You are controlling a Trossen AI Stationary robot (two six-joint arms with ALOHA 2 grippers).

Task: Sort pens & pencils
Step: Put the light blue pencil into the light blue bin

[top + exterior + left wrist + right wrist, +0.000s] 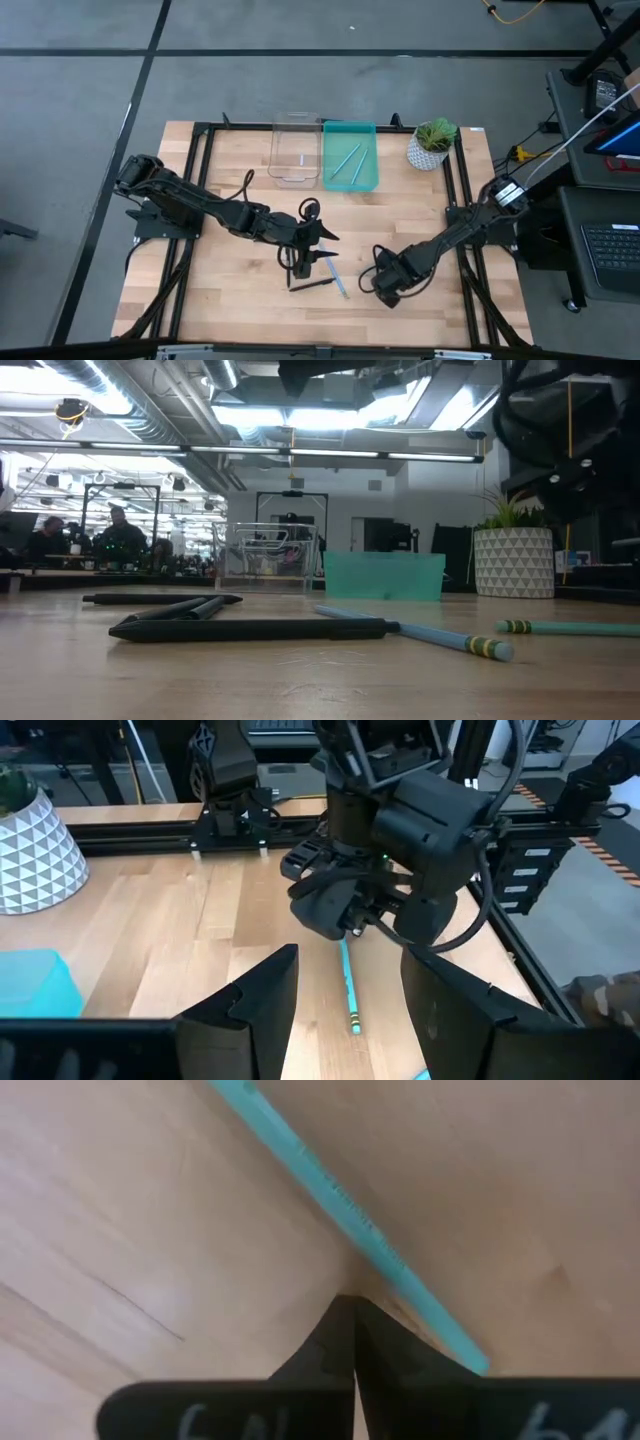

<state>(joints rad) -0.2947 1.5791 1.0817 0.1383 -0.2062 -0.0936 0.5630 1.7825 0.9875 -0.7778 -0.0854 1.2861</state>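
teal pencil (350, 1220) (ends cropped)

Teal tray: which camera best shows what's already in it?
The high view: it looks straight down into the teal tray, where two light pencils lie. The low view gives only its side wall, the left wrist view one corner, and the right wrist view nothing.

Teal pencils (430, 635), black pens (250, 628), teal bin (350, 156), white-patterned pot (427, 156).
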